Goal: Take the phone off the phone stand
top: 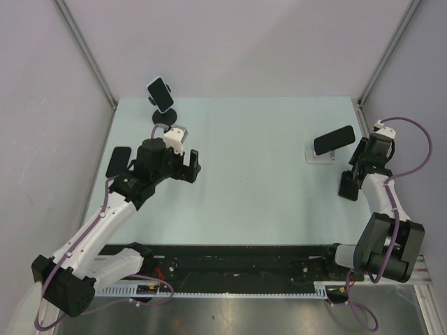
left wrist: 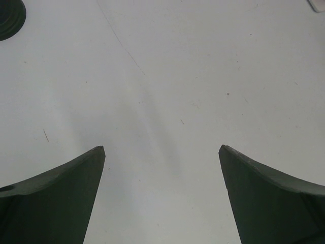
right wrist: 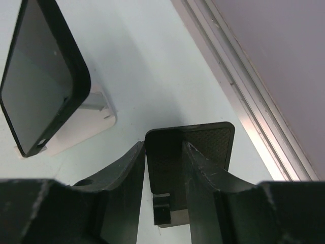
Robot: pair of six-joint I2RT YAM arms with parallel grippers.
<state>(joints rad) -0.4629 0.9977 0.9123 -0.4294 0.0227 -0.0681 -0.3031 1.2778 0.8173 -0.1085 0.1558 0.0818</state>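
**Top view.** The phone (top: pixel 333 142) rests on a white stand (top: pixel 316 158), near the right hand (top: pixel 356 174) but apart from it. The phone lies landscape, its long axis roughly level with the bench (top: pixel 251 195) and its dark face tilted upward. A second phone (top: pixel 160 93) sits on a round-foot stand (top: pixel 166 116) beyond the left hand (top: pixel 190 166), which is spread wide and empty.

**Left wrist view.** Only bare bench shows between the wide fingers (left wrist: pixel 61 198). The round foot (left wrist: pixel 7 18) lies far out to the left. This hand is well apart from both phones.

**Right wrist view.** The right hand (right wrist: pixel 164 145) is narrow. A dark textured slab (right wrist: pixel 208 142) fills the gap and extends behind the right finger. Whether the slab is clamped cannot be told. The phone (right wrist: pixel 40 76) stands to the left of the hand, beyond the fingertips. Its long axis runs away from the hand, its near end sits low by the stand (right wrist: pixel 86 124), and its glossy screen faces the hand's side.

**Hazards (judgement).**
- The hand is lined up on the slab, not the phone. A grip made here would take the wrong item.
- A swing left with the slab in the gap could strike the phone's near end and tip the phone and stand together.
- The stand looks light and nothing holds it down, so a lift could drag it along.
- The glossy face and rounded rim invite slip, so the grip should go across the short edges.
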